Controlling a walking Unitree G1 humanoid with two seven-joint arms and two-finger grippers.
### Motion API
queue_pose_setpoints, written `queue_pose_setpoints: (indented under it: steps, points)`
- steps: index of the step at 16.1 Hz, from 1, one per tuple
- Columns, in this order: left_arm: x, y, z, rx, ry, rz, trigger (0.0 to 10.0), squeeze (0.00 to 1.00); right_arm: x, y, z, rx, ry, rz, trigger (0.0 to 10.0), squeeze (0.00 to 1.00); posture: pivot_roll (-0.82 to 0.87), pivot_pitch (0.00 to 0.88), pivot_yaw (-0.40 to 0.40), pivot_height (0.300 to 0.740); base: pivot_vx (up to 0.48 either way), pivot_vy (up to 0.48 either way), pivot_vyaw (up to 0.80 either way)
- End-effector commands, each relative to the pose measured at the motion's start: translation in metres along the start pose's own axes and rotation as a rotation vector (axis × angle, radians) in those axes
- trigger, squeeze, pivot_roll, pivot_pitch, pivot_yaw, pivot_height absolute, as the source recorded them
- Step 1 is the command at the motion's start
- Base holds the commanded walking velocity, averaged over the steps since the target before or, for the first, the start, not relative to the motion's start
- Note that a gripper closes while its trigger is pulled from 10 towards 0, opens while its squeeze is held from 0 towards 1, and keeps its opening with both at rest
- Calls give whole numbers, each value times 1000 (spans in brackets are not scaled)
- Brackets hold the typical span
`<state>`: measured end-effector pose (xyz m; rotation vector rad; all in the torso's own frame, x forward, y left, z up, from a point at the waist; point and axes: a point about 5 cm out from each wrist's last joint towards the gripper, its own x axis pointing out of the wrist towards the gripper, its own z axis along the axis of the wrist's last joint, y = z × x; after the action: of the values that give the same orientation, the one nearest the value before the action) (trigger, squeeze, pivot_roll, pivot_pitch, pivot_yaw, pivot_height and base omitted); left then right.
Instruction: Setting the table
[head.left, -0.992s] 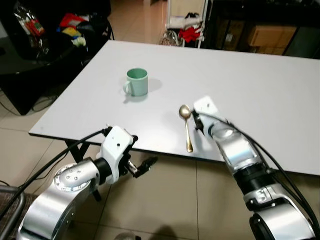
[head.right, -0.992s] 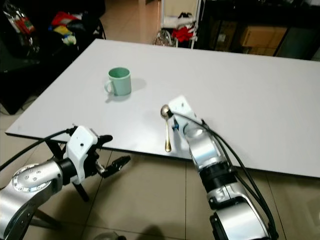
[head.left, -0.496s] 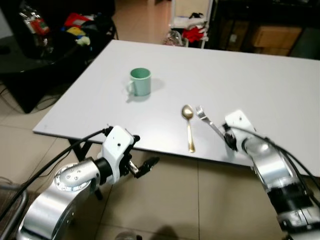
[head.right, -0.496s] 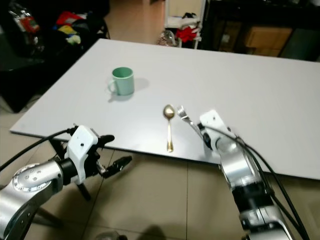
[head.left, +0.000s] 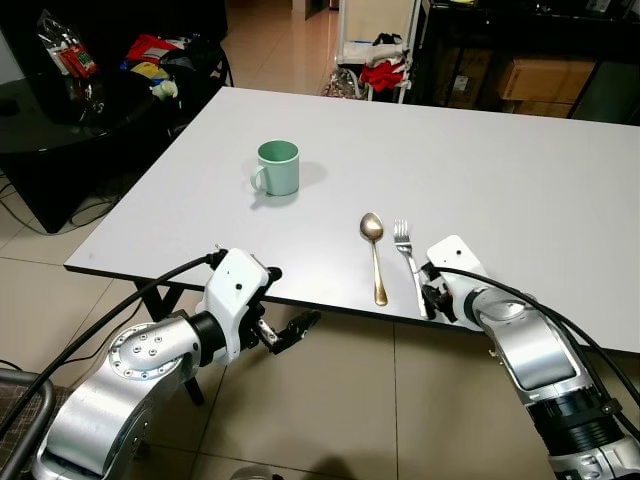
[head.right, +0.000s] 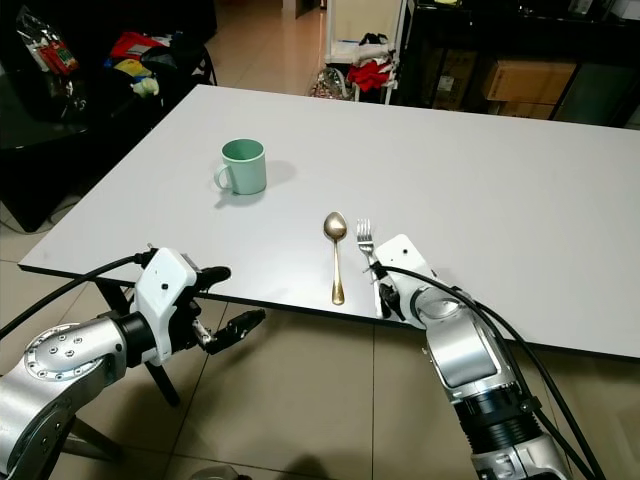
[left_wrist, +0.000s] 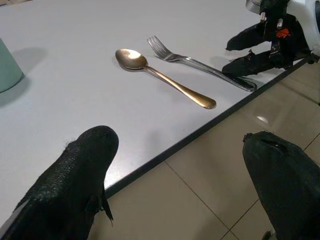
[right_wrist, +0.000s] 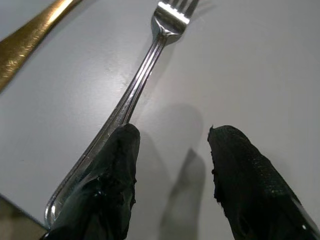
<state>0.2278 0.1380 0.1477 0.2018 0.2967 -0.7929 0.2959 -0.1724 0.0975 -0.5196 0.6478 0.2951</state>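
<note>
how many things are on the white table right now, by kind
mug: 1, green
spoon: 1, gold-coloured
fork: 1, silver
total: 3

Fork (right_wrist: 145, 75) handle end hidden behind right tool (right_wrist: 170, 170) finger; tines cropped.

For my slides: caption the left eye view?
Right gripper open beside a fork laid next to a spoon on the white table.
</note>
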Motion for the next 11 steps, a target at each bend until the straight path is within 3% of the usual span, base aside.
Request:
queue_pose_setpoints:
  steps: [1,5,11]
  points:
    - [-1,3,2,13,-2,0,10000,0,1,7,-2,2,21,36,10000,0,132,0,15,740,0,0,0]
    - [-1,2,2,13,-2,2,10000,0,-3,0,1,5,12,12,10000,0,133,0,14,740,0,0,0]
    - [0,4,2,15,-2,6,10000,0,5,7,11,80,-32,7,10000,0,133,0,20,740,0,0,0]
